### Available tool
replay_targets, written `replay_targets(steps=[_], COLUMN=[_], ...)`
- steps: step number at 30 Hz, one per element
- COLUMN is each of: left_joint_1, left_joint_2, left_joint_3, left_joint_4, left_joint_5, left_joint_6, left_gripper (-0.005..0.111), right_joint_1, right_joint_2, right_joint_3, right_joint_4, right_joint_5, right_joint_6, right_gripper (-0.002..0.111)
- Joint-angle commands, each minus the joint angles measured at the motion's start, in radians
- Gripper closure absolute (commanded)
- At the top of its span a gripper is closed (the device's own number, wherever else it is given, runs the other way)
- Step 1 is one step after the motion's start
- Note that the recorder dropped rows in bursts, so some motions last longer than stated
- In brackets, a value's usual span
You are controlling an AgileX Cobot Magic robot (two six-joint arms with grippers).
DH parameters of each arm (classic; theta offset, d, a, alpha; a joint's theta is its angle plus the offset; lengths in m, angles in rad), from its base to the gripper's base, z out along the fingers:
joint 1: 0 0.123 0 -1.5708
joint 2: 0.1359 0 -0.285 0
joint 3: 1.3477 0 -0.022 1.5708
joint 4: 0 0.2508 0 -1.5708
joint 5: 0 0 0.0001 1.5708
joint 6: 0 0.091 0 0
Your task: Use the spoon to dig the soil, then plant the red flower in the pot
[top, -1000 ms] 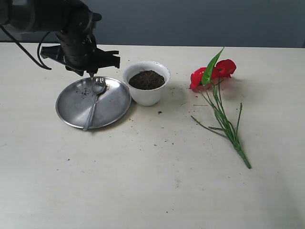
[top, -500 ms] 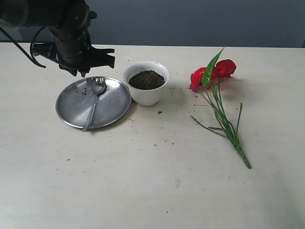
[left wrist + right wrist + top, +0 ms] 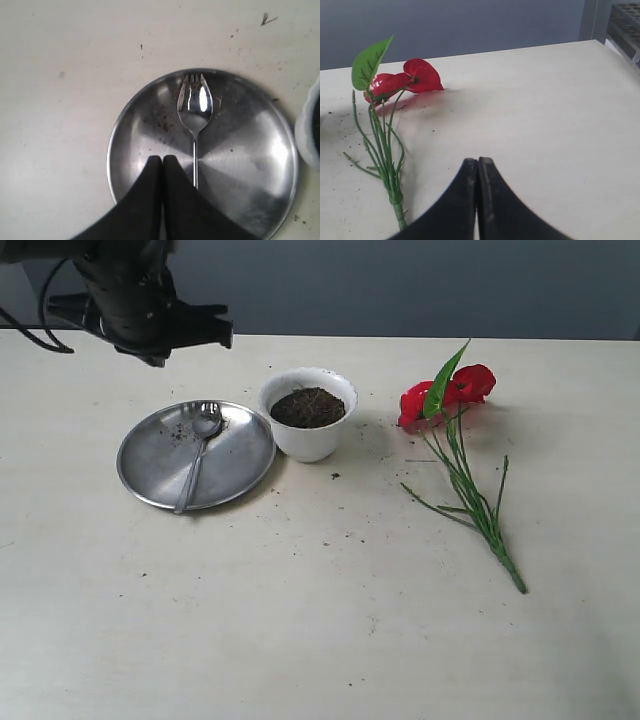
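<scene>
Left wrist view: pot (image 3: 309,132) cut by the edge; gripper (image 3: 162,162) hides spoon (image 3: 195,107) handle's end

Setting: indoor robot test bench, laboratory type rather than a home.

Evidence:
- Work surface: one broad, plain cream table (image 3: 320,620), bare apart from a few props and scattered dark crumbs.
- Backdrop: flat, unbroken grey-blue wall (image 3: 420,285) directly behind the far table edge; no windows, pictures or household furnishing in view.
- Equipment: black robot arm (image 3: 125,300) with trailing cables at far left.
- Fittings: grey metal rack or frame (image 3: 620,25) just past the table's edge, seen in the right wrist view; contents too blurred to tell.
</scene>
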Motion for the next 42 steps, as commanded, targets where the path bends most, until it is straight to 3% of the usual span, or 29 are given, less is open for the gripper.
replay_targets(steps=[1,22,33,42], left_joint_1=[0.002,0.002,0.002,0.002], left_joint_2=[-0.088,-0.295,-0.503,-0.653], left_joint_3=[0.004,0.004,0.004,0.004], left_joint_4=[0.008,0.079,0.074,0.147], left_joint_5=[-0.029,-0.12,-0.172,0.035], left_joint_6=[-0.002,-0.014,0.012,0.079], left_gripper=[0.106,0.106,0.106,0.106], right_joint_1=[-0.004,-0.004,-0.004,-0.004], right_joint_2=[-0.004,-0.004,-0.004,-0.004], right_joint_3=[0.002,0.002,0.002,0.002], right_joint_4=[-0.001,-0.003,0.003,0.003], right_joint_5=[-0.012,-0.015,-0.013,-0.013], right_joint_6=[-0.003,-0.003,-0.003,-0.003], right_gripper=[0.108,0.108,0.108,0.108])
